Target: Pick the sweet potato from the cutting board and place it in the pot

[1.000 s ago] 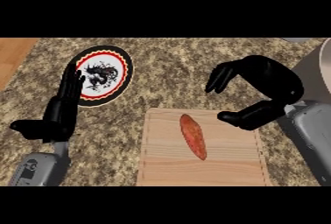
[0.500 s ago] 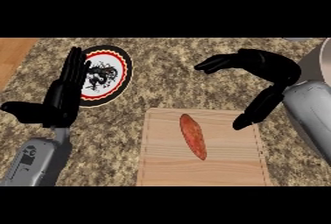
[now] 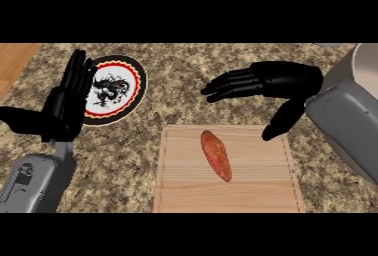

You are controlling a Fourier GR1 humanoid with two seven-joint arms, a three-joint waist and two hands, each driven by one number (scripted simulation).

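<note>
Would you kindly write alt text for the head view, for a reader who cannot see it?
A sweet potato lies on a wooden cutting board on a speckled counter, with the open right hand hovering above the board's far right corner. The open left hand rests at left, fingers up, partly covering a patterned plate.

We see nothing between our right hand (image 3: 277,82) and the sweet potato (image 3: 216,155); the cutting board (image 3: 258,190) around it is bare.

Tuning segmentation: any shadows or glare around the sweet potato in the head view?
Head view: flat, even light; no glare on the sweet potato or cutting board, no clear cast shadow under the right robot hand; pot cropped at the right edge.
</note>
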